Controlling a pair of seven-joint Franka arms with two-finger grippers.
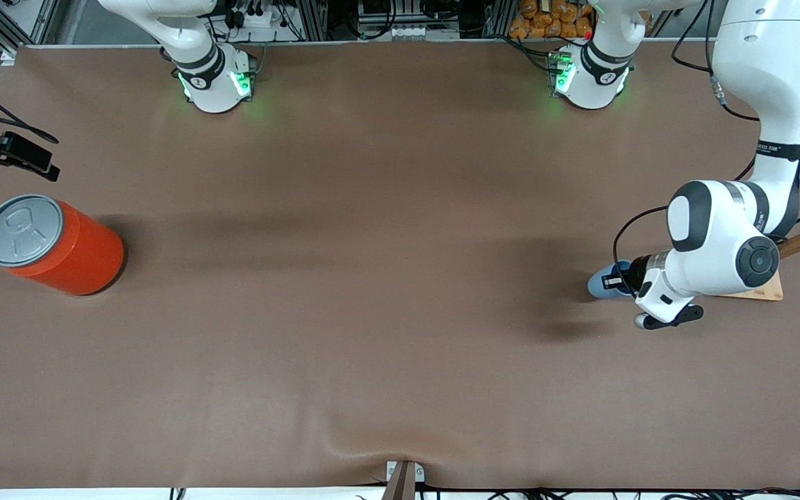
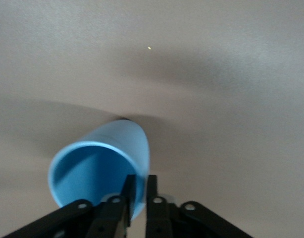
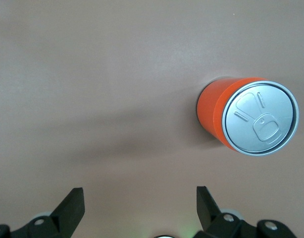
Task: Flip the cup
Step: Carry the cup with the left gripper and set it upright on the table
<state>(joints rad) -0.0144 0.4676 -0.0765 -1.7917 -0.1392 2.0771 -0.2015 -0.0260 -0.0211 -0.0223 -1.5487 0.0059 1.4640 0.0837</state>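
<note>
One cup with its rim loose between left gripper's fingers, one orange can, right gripper spread.

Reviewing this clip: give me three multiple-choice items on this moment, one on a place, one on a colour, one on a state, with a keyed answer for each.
1. Where does the orange can stand?
A. toward the right arm's end of the table
B. beside the cup
C. on the wooden stand

2. What colour is the cup?
A. orange
B. light blue
C. grey

3. How do the right gripper's fingers stand?
A. shut on the can
B. shut on the cup
C. wide apart, holding nothing

Key:
1 A: the front view shows the can near that end, with the cup and the wooden stand at the left arm's end.
2 B: the left wrist view shows a light-blue cup whose rim wall sits between the left gripper fingers.
3 C: the right wrist view shows bare table between the right gripper fingers.
</note>
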